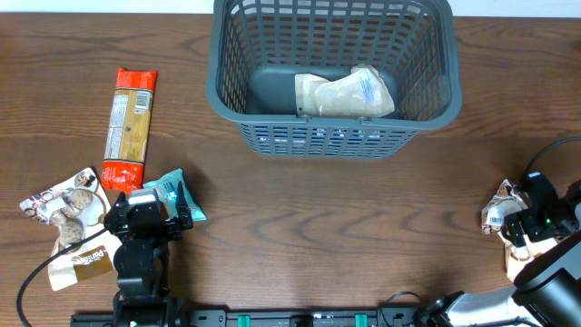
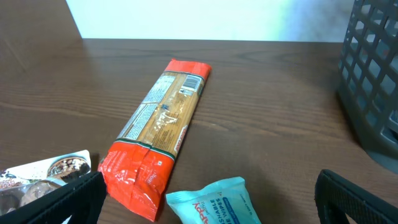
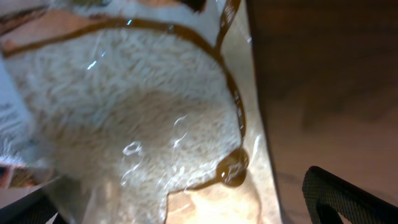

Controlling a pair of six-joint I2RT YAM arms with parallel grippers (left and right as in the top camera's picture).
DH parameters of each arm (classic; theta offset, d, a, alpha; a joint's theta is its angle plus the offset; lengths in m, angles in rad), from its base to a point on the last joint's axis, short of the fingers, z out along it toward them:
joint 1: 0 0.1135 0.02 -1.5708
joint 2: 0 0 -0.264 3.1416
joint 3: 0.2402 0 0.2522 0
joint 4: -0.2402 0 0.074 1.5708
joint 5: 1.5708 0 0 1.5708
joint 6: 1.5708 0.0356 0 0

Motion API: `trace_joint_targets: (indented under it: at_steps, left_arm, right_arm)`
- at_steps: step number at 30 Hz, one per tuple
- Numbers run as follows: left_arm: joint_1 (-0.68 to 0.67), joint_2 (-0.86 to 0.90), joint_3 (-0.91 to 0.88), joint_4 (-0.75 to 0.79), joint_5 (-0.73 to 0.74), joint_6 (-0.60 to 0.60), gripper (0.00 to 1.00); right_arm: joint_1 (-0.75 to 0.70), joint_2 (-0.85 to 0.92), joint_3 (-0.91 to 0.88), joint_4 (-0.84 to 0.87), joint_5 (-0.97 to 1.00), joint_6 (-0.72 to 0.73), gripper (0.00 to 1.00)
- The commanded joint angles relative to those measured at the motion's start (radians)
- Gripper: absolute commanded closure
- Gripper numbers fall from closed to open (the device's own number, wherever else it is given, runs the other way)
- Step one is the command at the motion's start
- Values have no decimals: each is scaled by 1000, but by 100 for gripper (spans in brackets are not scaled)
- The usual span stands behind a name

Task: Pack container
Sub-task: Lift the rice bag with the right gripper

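The container (image 1: 318,138) is a dark grey slotted basket at the back middle; its wall also shows in the left wrist view (image 2: 373,74). A beige packet (image 1: 345,94) lies inside it. My left gripper (image 1: 150,218) is open well above a teal wipes packet (image 2: 214,204), which shows between its fingers (image 2: 208,208). My right gripper (image 1: 526,232) is open at the right table edge, right over a clear rice packet (image 3: 137,99) that fills its view; the jaws (image 3: 186,205) straddle it. The same packet shows in the overhead view (image 1: 498,207).
A long red-orange pasta packet (image 1: 130,125) lies at the left, also seen in the left wrist view (image 2: 158,124). A white and tan packet (image 1: 80,265) lies at the front left. Cables run by both arms.
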Motion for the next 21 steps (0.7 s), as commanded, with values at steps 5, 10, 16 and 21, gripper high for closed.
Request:
trace_joint_targets:
  at_steps: [5, 10, 16, 21]
  left_arm:
    - [2, 2, -17, -21, -31, 14, 1]
    - [2, 2, -17, -21, -31, 14, 1]
    - [2, 2, -17, -18, -31, 14, 1]
    - [2, 2, -17, 6, -31, 14, 1]
  right_arm:
    - [16, 17, 5, 46, -48, -26, 1]
    - [20, 35, 5, 65, -91, -25, 1]
    - [33, 101, 5, 60, -137, -13, 6]
    - [42, 159, 5, 61, -138, -1, 14]
